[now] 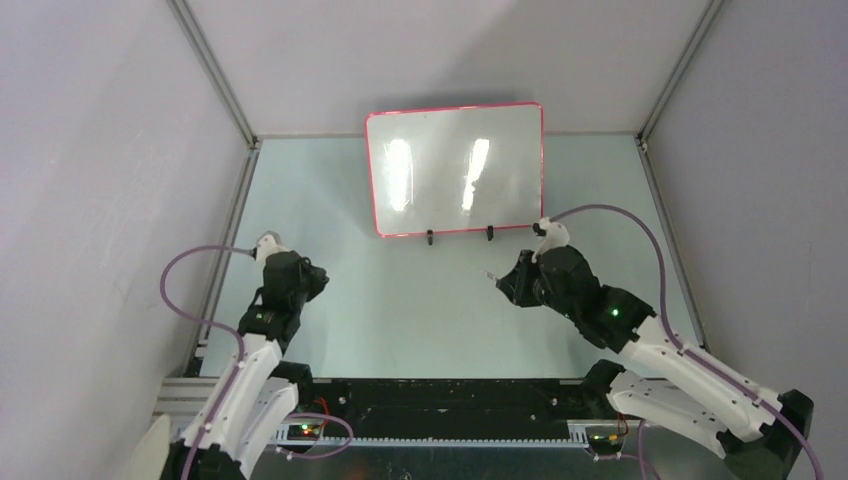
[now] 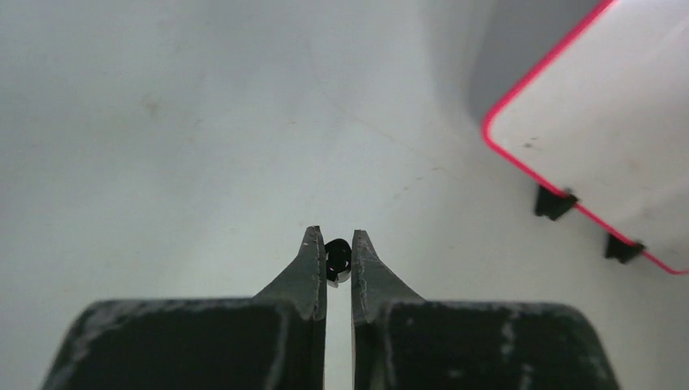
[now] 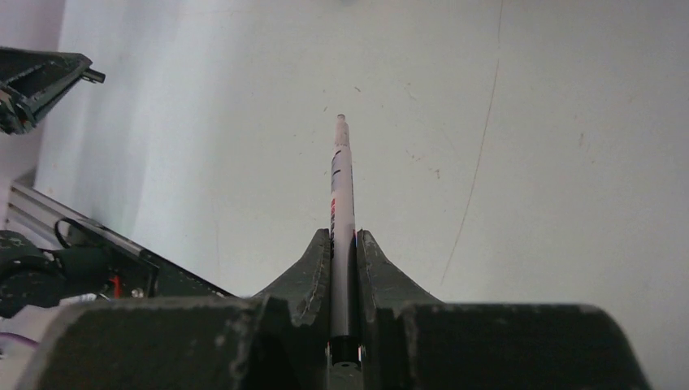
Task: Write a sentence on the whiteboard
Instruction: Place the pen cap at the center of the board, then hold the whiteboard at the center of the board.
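Whiteboard (image 1: 455,170) sat blank, far middle. My right gripper (image 3: 342,236), the nearer arm, pinched the marker (image 3: 342,171), tip aimed left, board lying farther off. Left gripper (image 2: 334,236) nipped a black cap (image 2: 338,256), I think.

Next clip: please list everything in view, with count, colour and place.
whiteboard: one, white with a red-pink rim, upright at the table's far middle; no writing visible
feet: two, black, under the whiteboard's lower edge
marker: one, white barrel, uncapped, in the right gripper
black piece: one, small, between the left gripper fingers; possibly a cap
table: one, pale green
cables: two, purple, one along each arm
left gripper: dark, shut on the black piece, at the near left of the table
right gripper: dark, shut on the marker, near the whiteboard's lower right corner
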